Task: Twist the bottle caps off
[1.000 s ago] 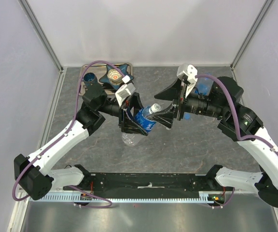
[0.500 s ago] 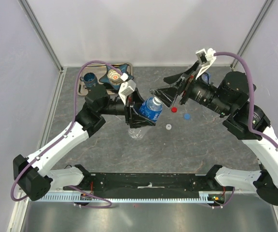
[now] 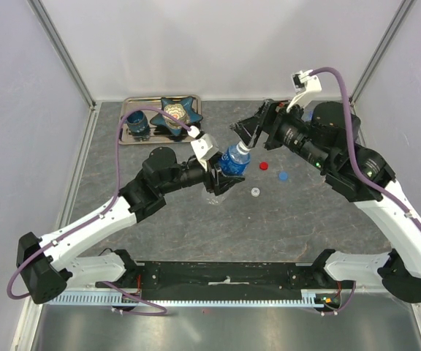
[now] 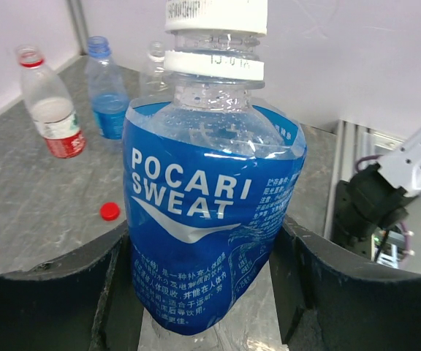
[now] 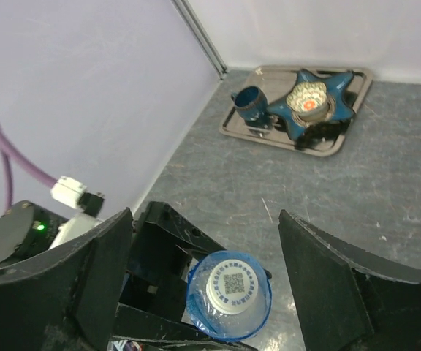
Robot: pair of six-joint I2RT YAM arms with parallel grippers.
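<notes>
Closing in since the earlier frame, the right gripper [image 3: 248, 135] now sits at the bottle's mouth. The white cap [image 5: 232, 287] is on the Pocari Sweat bottle [image 4: 210, 219], which leans over mid-table. The right gripper's jaws stand spread on either side of that cap, clear of it. The left gripper [image 4: 203, 289] pinches the bottle's labelled body. On the table [image 3: 196, 234], at the bottle's 3 to 4 o'clock, lie a red cap [image 3: 263, 165], a blue cap [image 3: 282, 175] and a second white cap [image 3: 255, 192]. At 10 o'clock a tray [image 3: 126, 139] holds a mug [image 3: 138, 123] and a star dish [image 3: 175, 111].
</notes>
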